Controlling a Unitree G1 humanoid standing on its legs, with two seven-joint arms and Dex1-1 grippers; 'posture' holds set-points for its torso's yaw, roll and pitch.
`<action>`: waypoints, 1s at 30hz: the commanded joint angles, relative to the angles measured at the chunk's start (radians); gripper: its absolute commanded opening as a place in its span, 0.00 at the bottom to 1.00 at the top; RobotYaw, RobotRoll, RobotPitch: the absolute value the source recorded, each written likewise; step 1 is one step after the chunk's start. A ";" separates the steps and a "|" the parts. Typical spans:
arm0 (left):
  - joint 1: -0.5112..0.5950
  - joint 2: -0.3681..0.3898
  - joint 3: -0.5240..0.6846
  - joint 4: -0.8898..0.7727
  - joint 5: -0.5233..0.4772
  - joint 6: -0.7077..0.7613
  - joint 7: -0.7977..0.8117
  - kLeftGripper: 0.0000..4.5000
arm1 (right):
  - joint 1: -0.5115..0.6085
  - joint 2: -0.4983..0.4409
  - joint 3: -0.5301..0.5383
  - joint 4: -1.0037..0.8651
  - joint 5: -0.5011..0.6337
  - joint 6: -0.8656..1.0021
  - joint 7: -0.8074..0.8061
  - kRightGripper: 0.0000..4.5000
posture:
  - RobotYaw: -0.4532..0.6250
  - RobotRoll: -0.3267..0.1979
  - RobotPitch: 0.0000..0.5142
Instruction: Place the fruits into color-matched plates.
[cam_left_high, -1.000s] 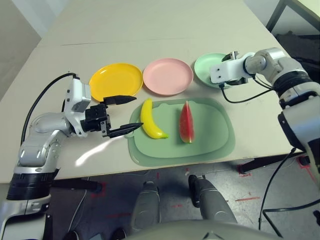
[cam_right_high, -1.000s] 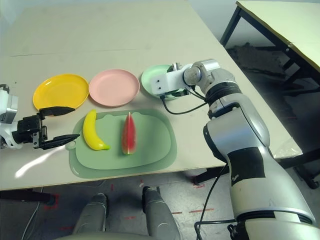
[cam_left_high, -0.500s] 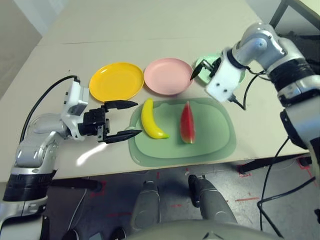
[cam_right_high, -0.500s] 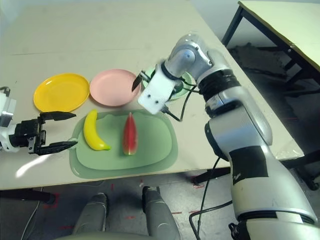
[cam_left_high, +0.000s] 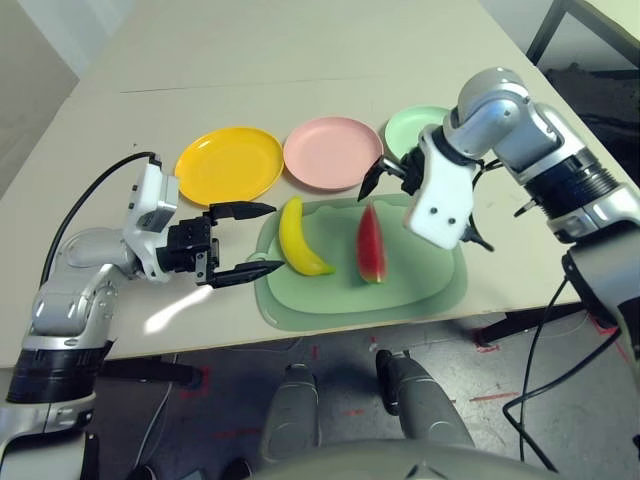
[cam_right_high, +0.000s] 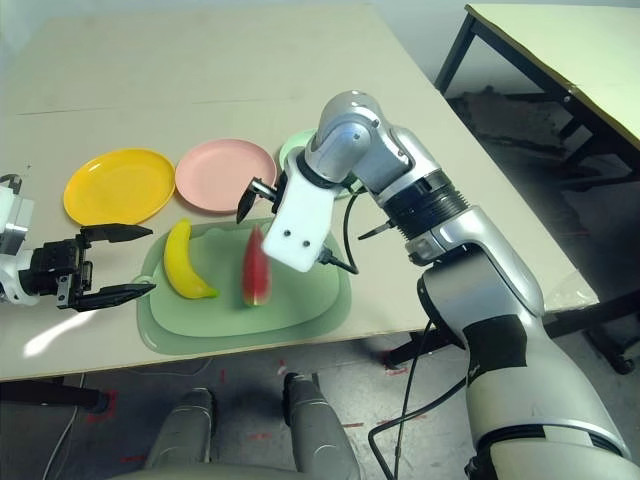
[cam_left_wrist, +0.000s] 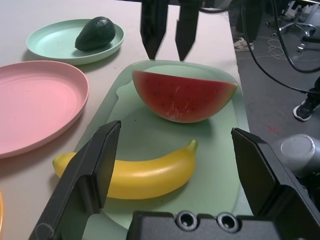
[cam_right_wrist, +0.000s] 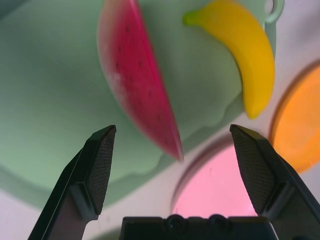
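right wrist view: watermelon wedge (cam_right_wrist: 137, 90) lies below the open right claw (cam_right_wrist: 175, 170).

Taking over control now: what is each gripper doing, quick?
Left gripper: open, empty, beside the banana.
Right gripper: open, empty, above the watermelon wedge.

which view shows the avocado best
The left wrist view: the avocado lies in plain sight on the mint green plate. In both eye views the right arm covers that part of the plate.
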 joint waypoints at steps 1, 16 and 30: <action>-0.007 -0.008 -0.017 -0.010 0.009 -0.002 0.000 1.00 | 0.032 0.020 0.032 0.001 -0.026 -0.003 0.003 0.99 | 0.50 0.62 0.40; 0.050 0.017 -0.042 -0.068 0.026 -0.015 -0.038 1.00 | 0.117 0.047 0.067 -0.015 -0.099 -0.001 -0.028 0.99 | 0.51 0.62 0.41; 0.043 0.010 -0.047 -0.072 0.030 -0.023 -0.032 1.00 | 0.155 0.055 0.073 0.007 -0.154 0.031 -0.061 0.49 | 0.50 0.62 0.42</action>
